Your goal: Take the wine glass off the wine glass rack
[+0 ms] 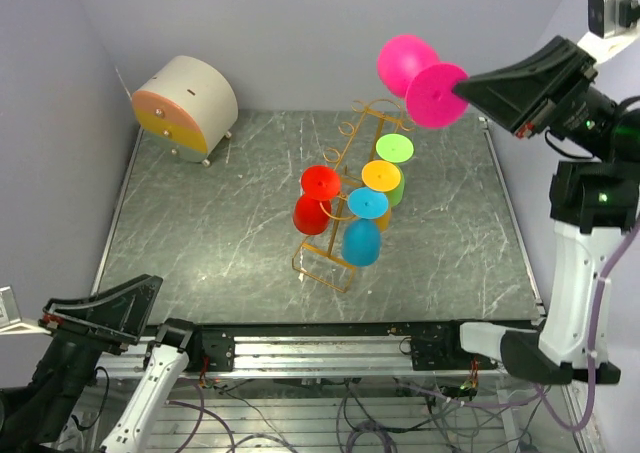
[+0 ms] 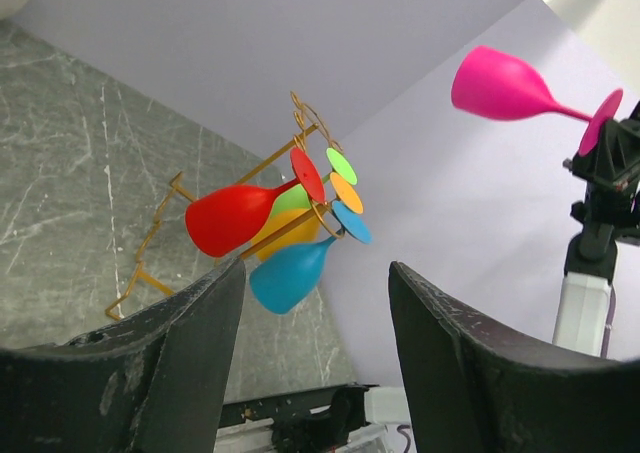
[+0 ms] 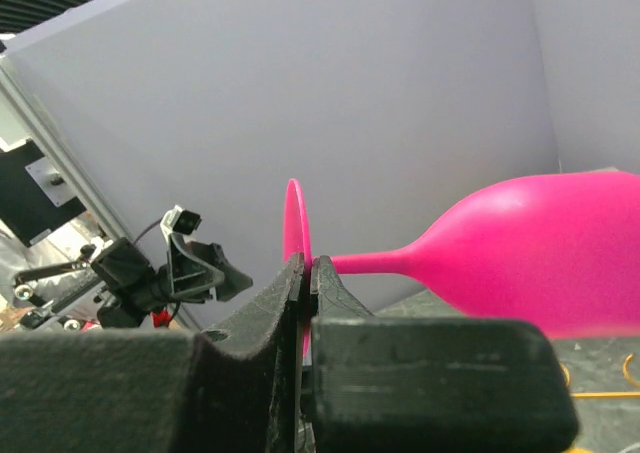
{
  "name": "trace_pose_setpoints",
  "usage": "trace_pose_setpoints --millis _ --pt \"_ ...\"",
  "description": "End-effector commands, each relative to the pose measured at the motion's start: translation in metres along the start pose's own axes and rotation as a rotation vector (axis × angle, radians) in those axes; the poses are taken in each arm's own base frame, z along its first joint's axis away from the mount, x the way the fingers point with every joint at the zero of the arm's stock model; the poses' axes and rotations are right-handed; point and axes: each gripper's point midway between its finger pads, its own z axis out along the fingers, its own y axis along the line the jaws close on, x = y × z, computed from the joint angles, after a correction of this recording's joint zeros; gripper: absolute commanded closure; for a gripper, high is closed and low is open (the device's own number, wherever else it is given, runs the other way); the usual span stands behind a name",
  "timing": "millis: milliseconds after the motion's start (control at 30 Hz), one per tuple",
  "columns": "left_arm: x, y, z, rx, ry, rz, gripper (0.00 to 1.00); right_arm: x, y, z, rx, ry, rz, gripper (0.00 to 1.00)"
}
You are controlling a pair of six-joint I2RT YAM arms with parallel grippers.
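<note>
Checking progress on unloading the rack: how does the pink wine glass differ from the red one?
The pink wine glass is off the wine glass rack, held in the air by its foot in the shut right end effector. The red wine glass hangs on the rack. The pink one lies roughly sideways, while the red one hangs bowl down by its foot. Both are opaque stemmed glasses of the same shape.
</note>
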Motion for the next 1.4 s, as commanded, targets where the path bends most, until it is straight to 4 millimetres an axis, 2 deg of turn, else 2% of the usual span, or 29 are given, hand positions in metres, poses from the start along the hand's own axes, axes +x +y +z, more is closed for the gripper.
trace_pose_setpoints --millis 0,100,200,333,433,600,633,667,767,933,967,1033,1067,1133,1233,1367 --pt "0.01 -0.003 0.001 -0.011 0.067 0.007 0.3 -0.023 -0.007 0.014 -0.067 -0.021 0.019 1.0" --pt "0.007 -0.005 0.0 -0.013 0.065 0.015 0.3 -0.031 -0.021 0.025 -0.07 -0.022 0.022 1.0" --pt "0.007 -0.007 0.002 -0.013 0.075 0.018 0.3 -0.027 -0.038 0.048 -0.082 -0.008 0.041 1.0" --pt "0.007 -0.008 0.004 -0.015 0.082 0.026 0.3 0.001 -0.066 0.09 -0.108 0.049 0.099 1.0" --pt "0.006 -0.006 0.002 -0.025 0.074 0.031 0.3 0.017 -0.084 0.11 -0.064 0.073 0.096 1.0" --pt "0.01 -0.002 0.002 -0.034 0.085 0.027 0.3 0.054 -0.085 0.144 -0.04 0.122 0.083 1.0" --pt "0.011 -0.003 0.002 -0.029 0.088 0.025 0.3 0.073 -0.075 0.157 -0.045 0.156 0.081 1.0" --pt "0.011 -0.004 0.003 -0.026 0.089 0.024 0.3 0.083 -0.077 0.161 -0.011 0.172 0.054 1.0" --pt "0.011 -0.001 0.001 -0.062 0.092 0.021 0.31 0.132 -0.055 0.177 0.022 0.245 -0.031 1.0" --pt "0.007 0.003 -0.006 -0.159 0.09 -0.035 0.34 0.197 -0.008 0.185 0.112 0.32 -0.239 1.0" --pt "0.007 0.003 -0.006 -0.169 0.095 -0.054 0.35 0.209 -0.003 0.184 0.162 0.33 -0.294 1.0" --pt "0.009 0.003 -0.006 -0.185 0.105 -0.096 0.37 0.243 0.019 0.18 0.174 0.369 -0.399 1.0" --pt "0.012 0.004 -0.006 -0.194 0.114 -0.117 0.37 0.26 0.039 0.175 0.162 0.382 -0.444 1.0" --pt "0.016 0.006 -0.007 -0.208 0.127 -0.162 0.37 0.286 0.049 0.166 0.194 0.387 -0.545 1.0" --pt "0.022 0.007 -0.011 -0.225 0.143 -0.223 0.36 0.317 0.046 0.147 0.252 0.405 -0.669 1.0" --pt "0.036 0.008 -0.022 -0.243 0.186 -0.323 0.35 0.336 0.048 0.124 0.278 0.346 -0.774 1.0"
